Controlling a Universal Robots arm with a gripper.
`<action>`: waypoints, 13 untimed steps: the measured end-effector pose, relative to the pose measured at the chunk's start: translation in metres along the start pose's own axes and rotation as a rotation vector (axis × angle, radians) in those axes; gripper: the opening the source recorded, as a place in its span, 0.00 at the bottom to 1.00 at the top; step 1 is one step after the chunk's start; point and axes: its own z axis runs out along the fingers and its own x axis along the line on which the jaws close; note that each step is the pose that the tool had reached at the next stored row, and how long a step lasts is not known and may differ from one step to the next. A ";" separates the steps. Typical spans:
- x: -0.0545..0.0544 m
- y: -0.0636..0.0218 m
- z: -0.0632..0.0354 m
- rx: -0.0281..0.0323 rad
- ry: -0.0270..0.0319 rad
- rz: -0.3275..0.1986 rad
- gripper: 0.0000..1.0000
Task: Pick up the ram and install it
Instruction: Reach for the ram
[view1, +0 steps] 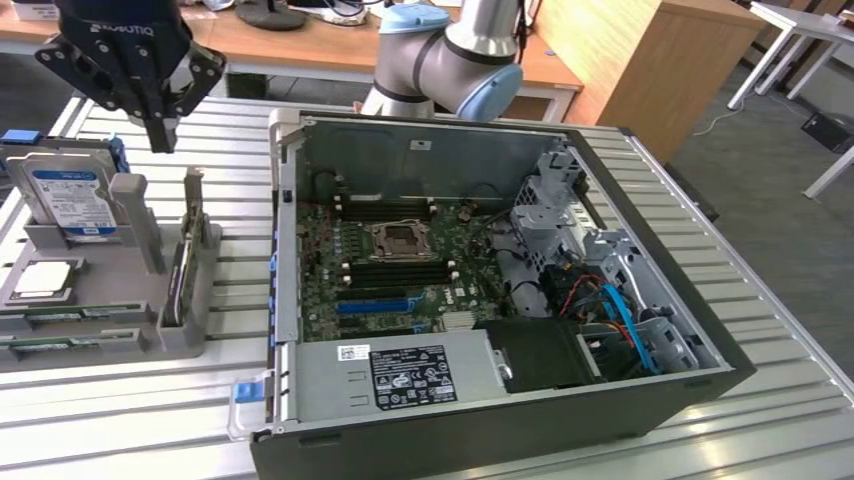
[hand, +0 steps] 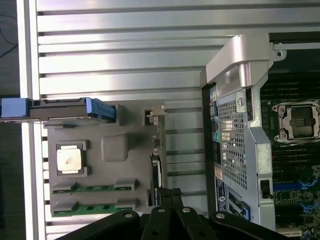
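Two ram sticks, thin green boards, lie in slots at the near end of a grey holder (view1: 160, 335) on the exterior view's left: one ram (view1: 60, 318) and a second ram (view1: 67, 343) beside it. The wrist view shows the same ram (hand: 95, 188) and its neighbour (hand: 92, 207). My gripper (view1: 163, 140) hangs shut and holding nothing, well above the holder's far end, between the hard drive and the upright card. In the wrist view the gripper (hand: 170, 194) sits over the upright card's edge, apart from the ram sticks.
The holder also carries a blue-labelled hard drive (view1: 74, 200), a processor chip (view1: 47, 278) and an upright card with a metal bracket (view1: 187, 250). The open computer case (view1: 287, 300) lies to the exterior view's right, motherboard (view1: 387, 270) exposed. The slatted metal table (view1: 134, 400) surrounds both.
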 end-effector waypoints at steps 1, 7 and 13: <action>0.002 -0.0001 0.0000 0.0000 0.0000 0.000 0.11; 0.012 -0.0007 0.0001 0.0000 0.0000 0.000 0.11; 0.025 -0.0014 0.0002 0.0000 0.0001 0.000 0.11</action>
